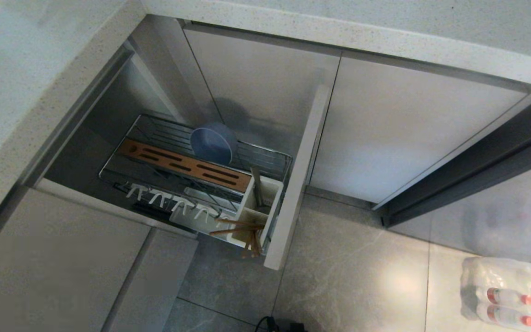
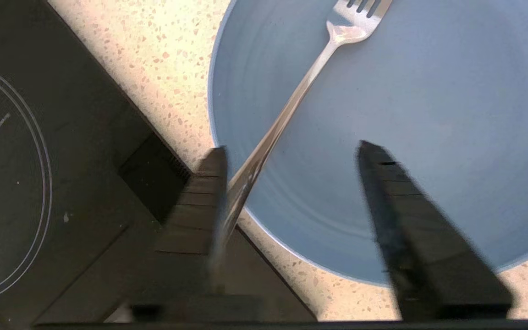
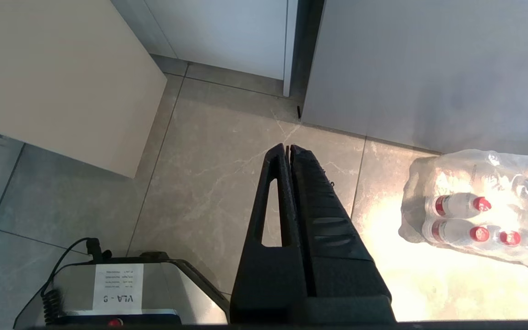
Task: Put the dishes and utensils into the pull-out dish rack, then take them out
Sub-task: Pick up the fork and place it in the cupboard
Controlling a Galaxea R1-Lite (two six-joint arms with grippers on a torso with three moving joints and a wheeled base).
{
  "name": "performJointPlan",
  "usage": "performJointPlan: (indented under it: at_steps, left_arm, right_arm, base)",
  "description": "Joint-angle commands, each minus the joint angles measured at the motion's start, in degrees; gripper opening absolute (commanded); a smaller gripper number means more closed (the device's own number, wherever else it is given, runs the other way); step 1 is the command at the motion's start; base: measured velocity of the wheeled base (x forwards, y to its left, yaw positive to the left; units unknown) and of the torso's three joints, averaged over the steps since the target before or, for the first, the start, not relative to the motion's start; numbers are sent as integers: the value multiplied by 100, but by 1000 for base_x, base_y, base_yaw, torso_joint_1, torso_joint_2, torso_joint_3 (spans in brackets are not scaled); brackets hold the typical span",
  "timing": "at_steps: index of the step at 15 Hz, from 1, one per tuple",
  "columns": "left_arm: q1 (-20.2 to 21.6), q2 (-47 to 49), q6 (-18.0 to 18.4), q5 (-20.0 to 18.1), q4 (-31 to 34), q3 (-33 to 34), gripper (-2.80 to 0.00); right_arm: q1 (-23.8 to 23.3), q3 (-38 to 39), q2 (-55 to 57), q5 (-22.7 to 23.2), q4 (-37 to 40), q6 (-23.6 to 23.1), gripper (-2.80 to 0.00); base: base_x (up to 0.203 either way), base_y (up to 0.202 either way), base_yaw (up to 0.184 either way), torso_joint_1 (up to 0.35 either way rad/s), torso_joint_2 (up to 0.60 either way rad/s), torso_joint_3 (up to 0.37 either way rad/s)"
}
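Left gripper [image 2: 291, 151] released over plate [image 2: 406, 114] on desk [image 2: 172, 59]; fork [image 2: 287, 110] beside one finger, liable to slide off plate; right gripper [image 3: 288, 149] clenched, idle

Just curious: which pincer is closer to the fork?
Left. Its pincer stands open around the fork on the plate; the right pincer hangs shut over the floor.

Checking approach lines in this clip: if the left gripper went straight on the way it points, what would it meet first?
Probably the blue plate: the left gripper, jaws open, points at it, with the fork lying across the plate beside one jaw. Depth is unclear, so the fork handle might touch first.
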Motion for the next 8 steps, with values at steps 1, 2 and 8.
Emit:
performJointPlan:
  at_steps: [1,2,8]
  left_arm:
    - [-19,47,5,-60,8,2,0]
    - [-25,88,0,-210,-112,63,0]
    - [-62,262,-65,-827,-1347,730,0]
  right_arm:
    - [0,0,9,-2,-2,1,-280]
    - [0,0,9,-2,-2,1,-280]
    - [0,0,9,-2,-2,1,-280]
  base:
    - [0,0,0,0,0,0]
    - [0,0,0,0,0,0]
    - [0,0,0,0,0,0]
